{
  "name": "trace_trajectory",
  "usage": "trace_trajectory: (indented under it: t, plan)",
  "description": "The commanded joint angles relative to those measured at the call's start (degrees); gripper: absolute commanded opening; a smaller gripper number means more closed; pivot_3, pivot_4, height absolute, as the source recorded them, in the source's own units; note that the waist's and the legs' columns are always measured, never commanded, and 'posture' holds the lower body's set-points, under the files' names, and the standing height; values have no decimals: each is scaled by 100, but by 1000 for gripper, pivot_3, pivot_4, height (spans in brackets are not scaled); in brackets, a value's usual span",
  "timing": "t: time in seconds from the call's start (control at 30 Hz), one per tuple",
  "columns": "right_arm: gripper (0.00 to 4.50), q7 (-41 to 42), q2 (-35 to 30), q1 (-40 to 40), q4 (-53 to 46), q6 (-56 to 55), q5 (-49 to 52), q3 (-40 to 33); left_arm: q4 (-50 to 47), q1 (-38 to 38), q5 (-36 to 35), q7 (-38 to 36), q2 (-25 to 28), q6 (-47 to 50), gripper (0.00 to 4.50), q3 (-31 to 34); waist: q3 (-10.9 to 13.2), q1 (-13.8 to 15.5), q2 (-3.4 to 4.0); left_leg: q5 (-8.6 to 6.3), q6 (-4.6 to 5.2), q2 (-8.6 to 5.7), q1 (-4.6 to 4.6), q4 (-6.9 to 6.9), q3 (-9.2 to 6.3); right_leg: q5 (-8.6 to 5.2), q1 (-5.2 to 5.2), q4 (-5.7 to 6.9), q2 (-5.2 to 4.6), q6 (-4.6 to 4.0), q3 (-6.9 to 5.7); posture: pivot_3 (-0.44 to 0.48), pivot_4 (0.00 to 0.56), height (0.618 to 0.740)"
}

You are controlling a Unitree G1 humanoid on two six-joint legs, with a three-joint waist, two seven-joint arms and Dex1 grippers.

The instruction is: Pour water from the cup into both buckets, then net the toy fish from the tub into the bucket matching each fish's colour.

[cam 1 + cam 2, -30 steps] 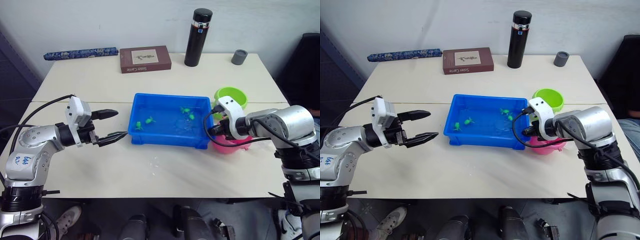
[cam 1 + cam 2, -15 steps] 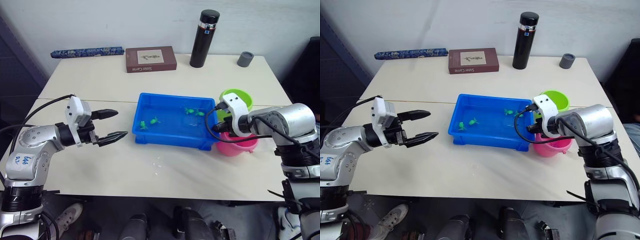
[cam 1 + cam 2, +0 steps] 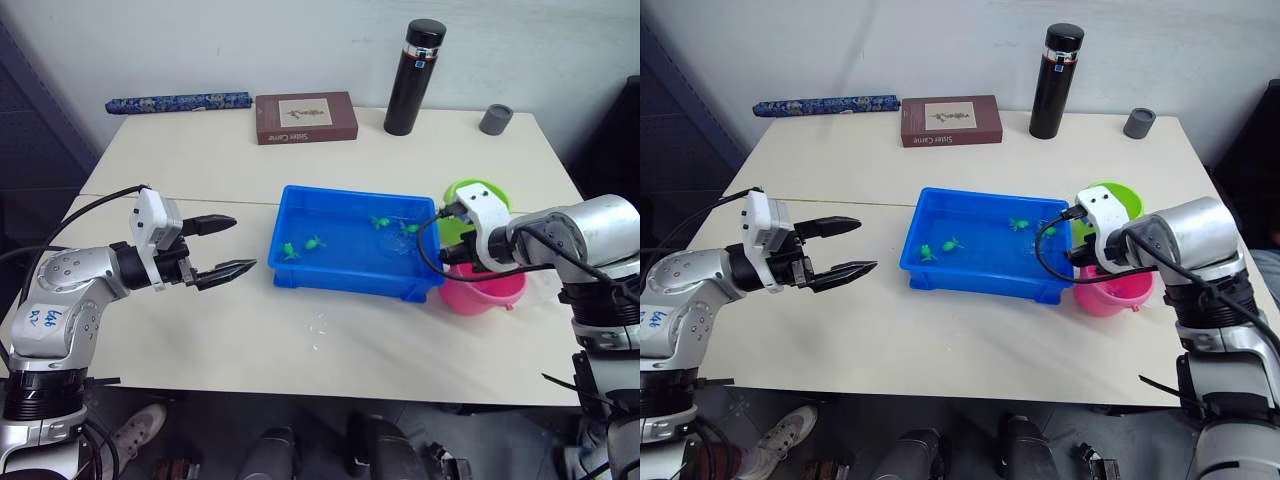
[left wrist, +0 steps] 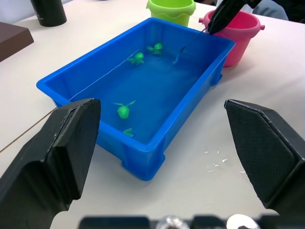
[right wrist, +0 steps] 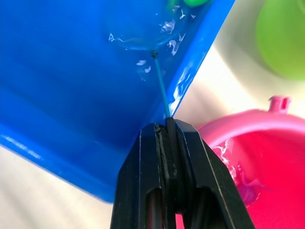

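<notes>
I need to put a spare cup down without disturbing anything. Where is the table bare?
Bare: the wide strip between the brown box and the tub, and the front edge below the tub. Crowded: the right side, where the right gripper holds the net beside the pink bucket and green bucket.

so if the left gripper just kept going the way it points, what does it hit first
Probably the near wall of the blue tub: the open left gripper points across bare table straight at it, though its height against the rim is hard to judge.
</notes>
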Motion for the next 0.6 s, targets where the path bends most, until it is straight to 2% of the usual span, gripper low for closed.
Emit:
trace_trajectory:
  t: [0.03, 0.33, 0.6]
  plan:
    - [0, -229, 37, 67, -115, 137, 426, -281, -52, -29, -63, 12, 30, -94, 4472, 107, 0, -26, 0, 0, 0, 0, -1, -1, 1, 0, 0, -3, 0, 0, -1, 0, 150, 739]
    - [0, -1100, 36, 6, 59, 137, 1879, -564, -33, -46, -64, 18, 18, -121, 4472, 91, 1, -76, 1, 6, -10, 9, 0, -5, 2, 0, -4, -1, 5, 1, -7, 0, 150, 739]
    - [0, -2604, 109, -369, 477, 137, 3368, -823, -51, -10, -65, 30, 25, -130, 4472, 110, 1, -111, 1, 6, -10, 9, -1, -6, 2, 0, -3, -3, 5, 1, -7, 0, 150, 739]
